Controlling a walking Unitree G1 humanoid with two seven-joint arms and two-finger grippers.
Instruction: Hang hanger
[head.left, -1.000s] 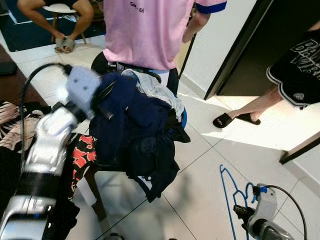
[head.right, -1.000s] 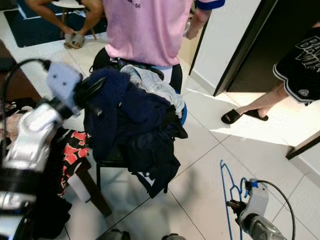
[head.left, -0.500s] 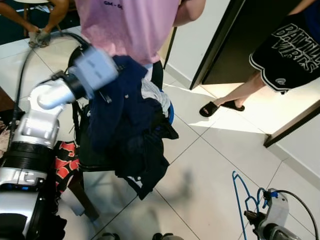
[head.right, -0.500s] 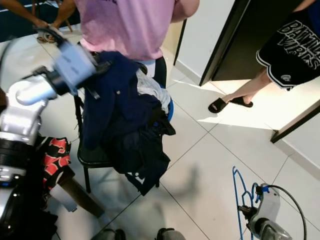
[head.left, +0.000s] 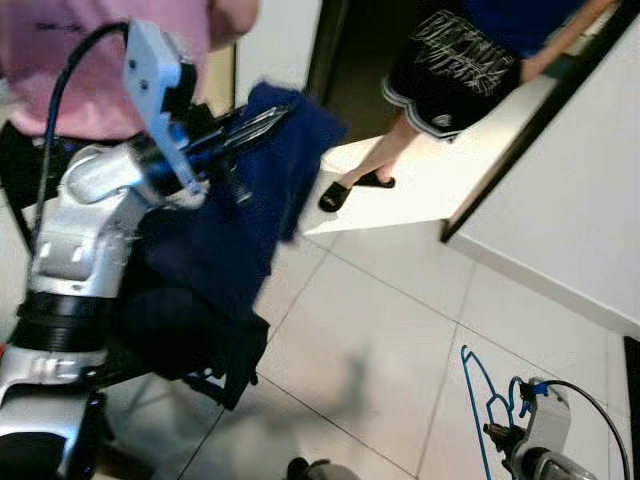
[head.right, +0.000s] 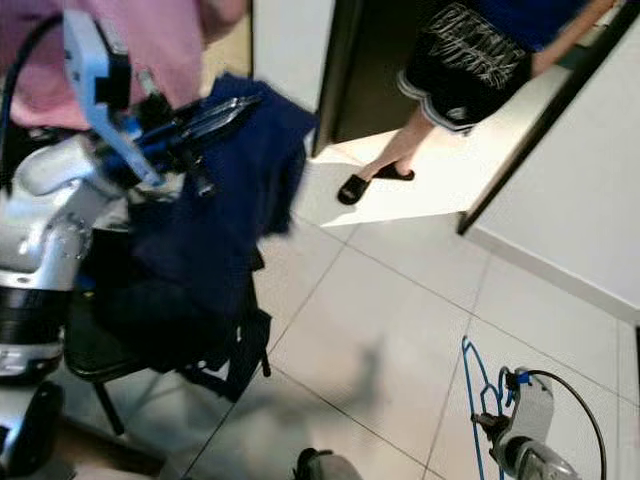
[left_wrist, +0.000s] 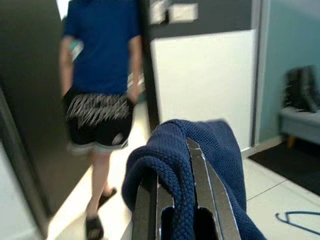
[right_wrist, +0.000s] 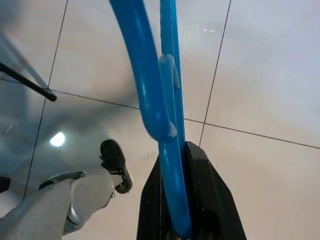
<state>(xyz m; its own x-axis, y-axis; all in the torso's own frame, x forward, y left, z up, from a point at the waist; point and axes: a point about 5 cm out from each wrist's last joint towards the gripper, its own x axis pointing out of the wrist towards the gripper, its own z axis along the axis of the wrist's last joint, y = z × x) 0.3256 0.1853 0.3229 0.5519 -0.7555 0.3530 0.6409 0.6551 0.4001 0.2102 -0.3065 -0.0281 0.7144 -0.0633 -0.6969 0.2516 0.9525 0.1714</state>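
1. The blue hanger (head.left: 478, 410) was low on the robot's right side, held upright above the pale tiled floor (head.left: 380, 320), its thin wire outline showing against the tiles.
2. The right gripper (right_wrist: 175, 227) was clamped on it: in the right wrist view its two black fingers (right_wrist: 212, 200) pressed together on a blue bar of the hanger, with the hanger's curved part rising beyond them.
3. That same view looked down on the tile seams and on one of the robot's feet (right_wrist: 115, 162).
4. The left gripper (head.left: 262, 120) was raised at the upper left of the head views, its silver arm bent at the elbow.
5. Its long fingers (left_wrist: 200, 175) were closed on a navy knitted garment (head.left: 270, 190), whose thick fold draped over and between them in the left wrist view.
6. The rest of the garment hung down from the gripper, over a heap of dark clothes (head.right: 170, 300) piled on a black chair (head.right: 95, 355).
7. A person in a pink shirt (head.right: 170, 40) stood just behind the left arm.
8. Another person in black printed shorts (head.left: 455, 55) and black sandals (head.left: 350, 188) stood at a dark doorway (head.right: 370, 60) further off, with sunlight on the floor beside them.
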